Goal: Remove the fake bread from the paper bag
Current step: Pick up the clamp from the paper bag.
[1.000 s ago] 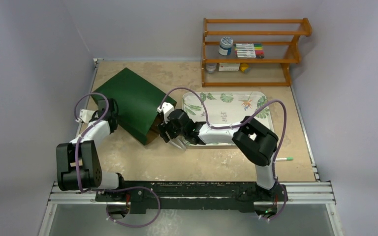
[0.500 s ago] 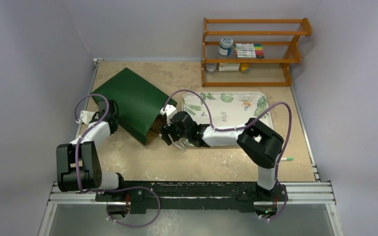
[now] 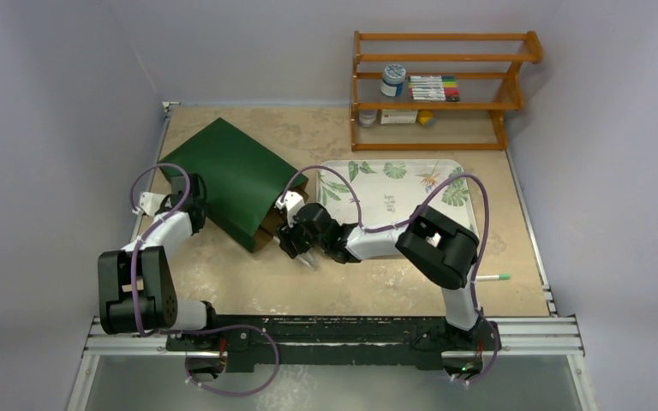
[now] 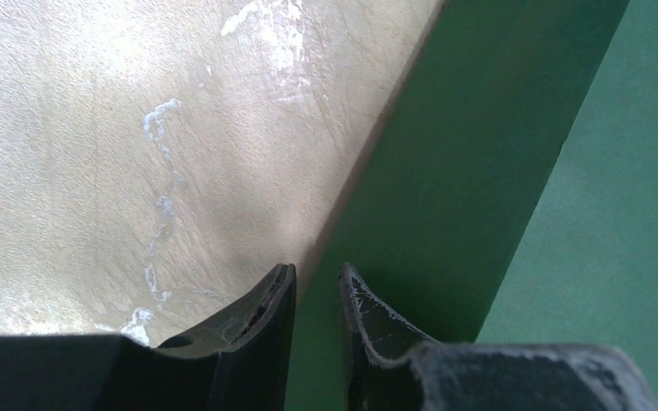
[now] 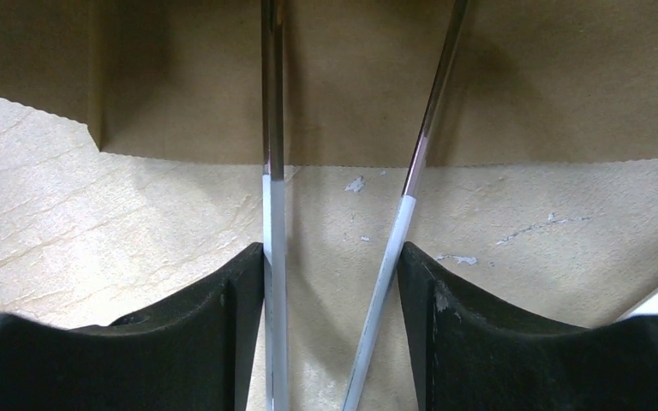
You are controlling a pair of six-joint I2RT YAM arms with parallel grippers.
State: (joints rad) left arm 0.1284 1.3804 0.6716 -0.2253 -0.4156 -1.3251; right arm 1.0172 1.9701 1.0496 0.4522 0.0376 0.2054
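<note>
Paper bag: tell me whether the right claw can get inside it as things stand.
Probably yes. The right claw sits at the open mouth of the paper bag, two thin sticks at its fingertips reaching over the brown lining, with nothing in between.

Pale lavender walls (image 3: 51,103) enclose a beige table (image 3: 351,291) and wooden shelf (image 3: 480,106).

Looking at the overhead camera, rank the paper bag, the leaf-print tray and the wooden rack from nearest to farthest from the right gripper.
From the right gripper:
1. paper bag, just to its left; the gripper sits at the bag's open mouth.
2. leaf-print tray, close by on its right, under the right arm.
3. wooden rack, at the table's far edge, toward the right.
</note>
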